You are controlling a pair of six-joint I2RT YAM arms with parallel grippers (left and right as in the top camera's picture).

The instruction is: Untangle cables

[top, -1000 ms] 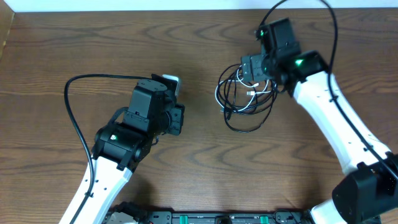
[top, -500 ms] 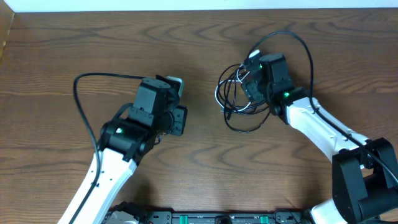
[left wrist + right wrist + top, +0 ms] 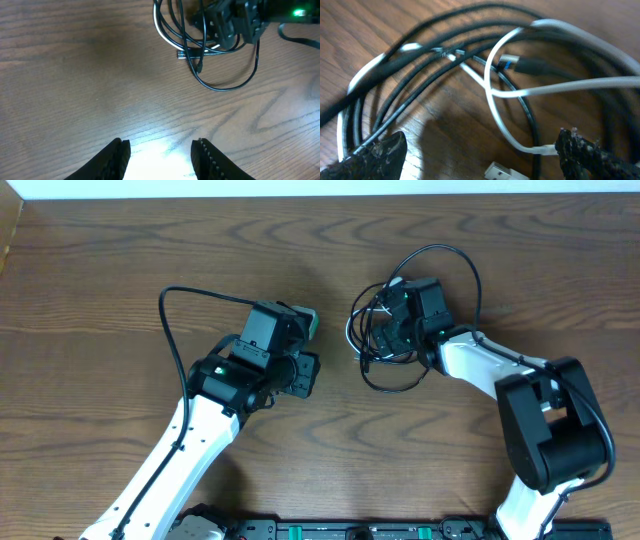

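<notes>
The cables point(image 3: 398, 370) are thin black and white cords coiled together on the wooden table, right of centre. My right gripper point(image 3: 385, 330) is down over the top of the coil. In the right wrist view it point(image 3: 480, 152) is open wide, with black cords point(image 3: 420, 55), a white cord point(image 3: 495, 100) and a white USB plug point(image 3: 505, 172) between its fingers. My left gripper point(image 3: 308, 368) is left of the coil, apart from it. In the left wrist view it point(image 3: 160, 150) is open and empty, and the coil point(image 3: 210, 47) lies ahead of it.
The table point(image 3: 120, 260) is bare brown wood. A thick black arm wire point(image 3: 440, 255) arcs above the right wrist, and another point(image 3: 190, 295) loops behind the left arm. The right gripper's body point(image 3: 230, 22) shows in the left wrist view, on the coil.
My left arm has moved right, closer to the coil. My right arm has pulled in and dropped lower, bringing its gripper down onto the coil. The cables have barely shifted.
</notes>
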